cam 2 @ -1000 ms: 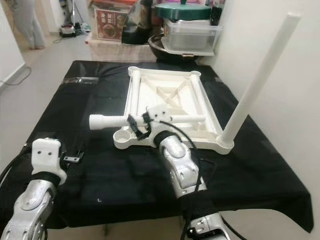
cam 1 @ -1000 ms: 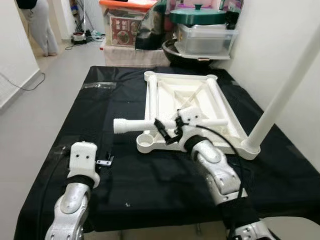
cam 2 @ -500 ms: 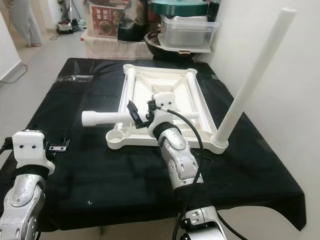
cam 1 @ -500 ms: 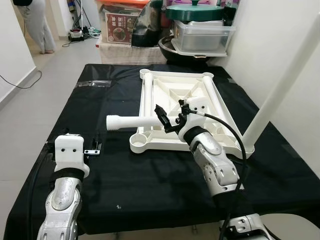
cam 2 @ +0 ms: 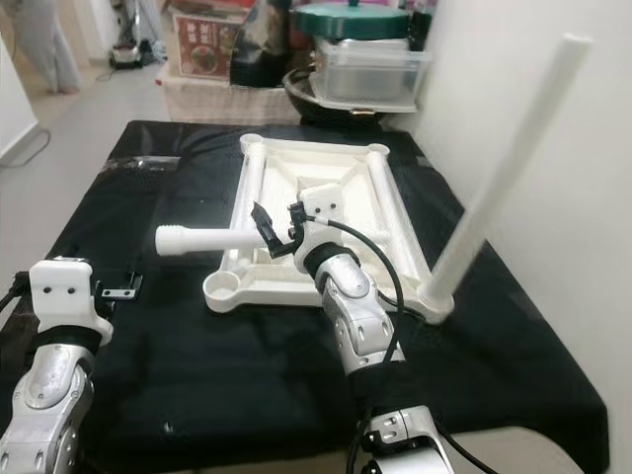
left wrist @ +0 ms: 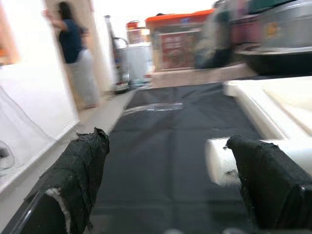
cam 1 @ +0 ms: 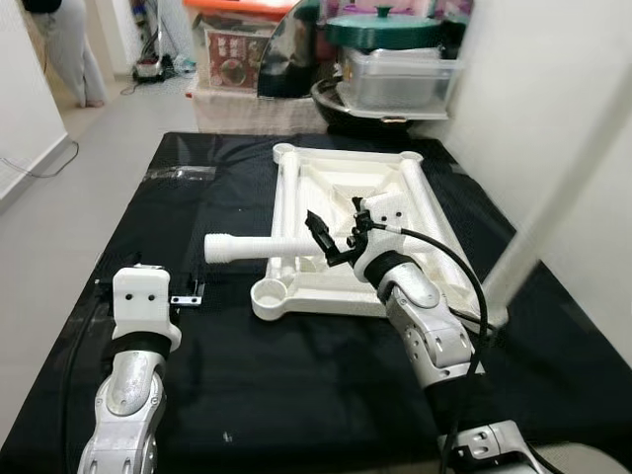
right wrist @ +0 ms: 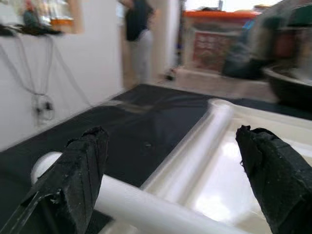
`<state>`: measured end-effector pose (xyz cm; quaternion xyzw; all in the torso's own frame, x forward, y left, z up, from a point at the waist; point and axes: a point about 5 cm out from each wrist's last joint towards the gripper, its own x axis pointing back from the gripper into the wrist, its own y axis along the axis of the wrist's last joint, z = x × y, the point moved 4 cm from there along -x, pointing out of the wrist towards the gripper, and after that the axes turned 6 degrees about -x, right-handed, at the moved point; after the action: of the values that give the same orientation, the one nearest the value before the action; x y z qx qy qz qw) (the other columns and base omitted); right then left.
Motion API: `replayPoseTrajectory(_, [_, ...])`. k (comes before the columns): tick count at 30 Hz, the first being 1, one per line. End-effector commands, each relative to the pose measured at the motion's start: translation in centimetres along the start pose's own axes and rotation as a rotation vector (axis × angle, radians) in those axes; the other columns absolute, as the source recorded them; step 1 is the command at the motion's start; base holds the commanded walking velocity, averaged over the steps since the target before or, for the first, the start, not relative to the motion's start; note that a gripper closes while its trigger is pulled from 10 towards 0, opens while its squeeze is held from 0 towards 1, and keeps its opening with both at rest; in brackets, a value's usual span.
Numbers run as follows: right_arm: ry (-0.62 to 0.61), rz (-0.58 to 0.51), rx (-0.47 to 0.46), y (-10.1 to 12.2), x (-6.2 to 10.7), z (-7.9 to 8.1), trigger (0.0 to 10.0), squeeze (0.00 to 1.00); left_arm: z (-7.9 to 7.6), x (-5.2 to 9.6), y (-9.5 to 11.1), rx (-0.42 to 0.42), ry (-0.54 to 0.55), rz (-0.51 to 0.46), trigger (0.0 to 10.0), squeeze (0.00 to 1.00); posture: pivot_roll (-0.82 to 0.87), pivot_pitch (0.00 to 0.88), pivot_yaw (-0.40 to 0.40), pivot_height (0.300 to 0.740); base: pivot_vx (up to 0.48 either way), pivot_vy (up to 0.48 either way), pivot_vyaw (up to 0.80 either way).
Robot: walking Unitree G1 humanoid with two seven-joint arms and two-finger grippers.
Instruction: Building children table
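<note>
On the black cloth point(cam 1: 326, 365) that covers the work surface lies a white plastic tabletop point(cam 1: 341, 232), upside down, with round sockets at its corners. One white leg point(cam 2: 499, 168) stands upright in the corner nearest the robot on its right side, close to the white wall. A second white leg point(cam 1: 259, 245) lies flat across the near left part of the tabletop, its thicker end sticking out over the cloth beyond the left rail.

The right gripper point(cam 1: 331, 237) hovers over this lying leg, near the near-left corner socket point(cam 1: 269, 294). In the right wrist view its fingers point(right wrist: 80, 170) stand wide apart, with the leg passing between and below them; whether they touch it cannot be told.

The left gripper point(cam 1: 185, 295) sits low over the cloth, well to the left of the tabletop. In the left wrist view its fingers point(left wrist: 80, 168) are spread wide and hold nothing, and the thick end of the lying leg shows beside one of them.

Behind the cloth stand storage boxes and a clear tub point(cam 1: 400, 79) with a green lid. A person point(cam 1: 64, 44) stands on the floor at far left.
</note>
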<state>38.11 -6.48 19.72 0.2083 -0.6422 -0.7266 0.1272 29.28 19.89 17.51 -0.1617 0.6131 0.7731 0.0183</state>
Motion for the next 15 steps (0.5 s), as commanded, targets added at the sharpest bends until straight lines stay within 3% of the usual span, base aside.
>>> replayPoseTrajectory(1, [-0.022, -0.003, 0.004, -0.04, 0.25, -0.85, 10.0, 0.0, -0.53, 0.07, -0.11, 0.003, -0.015, 0.0, 10.0, 0.0, 0.03, 0.0, -0.065, 0.74, 0.285, 0.0, 0.0])
replayPoseTrajectory(5, [-0.021, 0.001, 0.013, -0.14, 0.25, -0.9, 10.0, 0.0, -0.61, 0.06, -0.09, 0.003, -0.017, -0.001, 10.0, 0.0, 0.03, 0.0, -0.064, 0.74, 0.285, 0.0, 0.0])
replayPoseTrajectory(8, [-0.013, 0.001, 0.045, -0.14, 0.25, -0.83, 10.0, 0.0, -0.7, 0.05, -0.04, 0.005, -0.02, -0.004, 10.0, 0.0, 0.03, 0.0, -0.064, 0.74, 0.281, 0.0, 0.8])
replayPoseTrajectory(10, [-0.02, -0.007, 0.006, -0.01, 0.22, -1.03, 10.0, 0.0, -0.82, 0.03, 0.08, 0.007, -0.026, -0.011, 10.0, 0.0, 0.04, 0.0, -0.065, 0.74, 0.262, 0.0, 0.0])
replayPoseTrajectory(15, [-0.013, -0.001, 0.035, 0.04, 0.1, -1.24, 10.0, 0.0, -0.87, 0.05, 0.08, 0.007, -0.027, -0.011, 10.0, 0.0, 0.03, 0.0, -0.065, 0.74, 0.199, 0.0, 0.0])
